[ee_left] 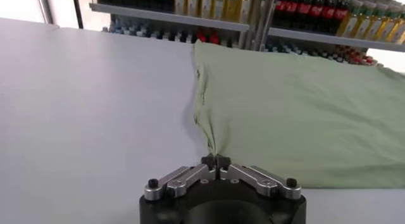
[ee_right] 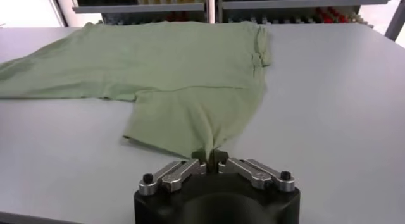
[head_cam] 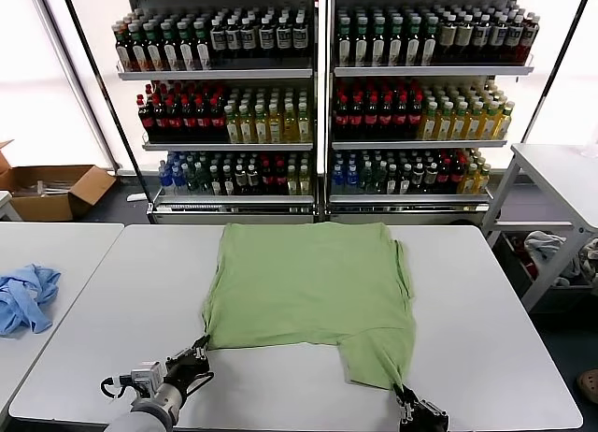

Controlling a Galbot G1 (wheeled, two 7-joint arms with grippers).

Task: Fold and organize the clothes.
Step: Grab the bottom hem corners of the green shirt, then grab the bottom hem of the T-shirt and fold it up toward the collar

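The clothes, a light green shirt point(head_cam: 313, 287), lie spread flat on the grey table point(head_cam: 486, 338), plain side up. My left gripper point(head_cam: 200, 344) sits at the shirt's near left corner and is shut on that corner; in the left wrist view point(ee_left: 215, 160) the fabric point(ee_left: 297, 105) runs up out of the closed jaws. My right gripper point(head_cam: 404, 395) is at the near right, shut on the tip of the sleeve flap that hangs toward me; the right wrist view point(ee_right: 211, 157) shows the green cloth point(ee_right: 190, 118) pinched between the fingers.
A light blue garment point(head_cam: 26, 296) lies on the neighbouring table at the left. Shelves of bottles point(head_cam: 318, 95) stand behind the table. A cardboard box point(head_cam: 51, 189) sits on the floor at far left, and a white table point(head_cam: 561, 180) with a bin stands at the right.
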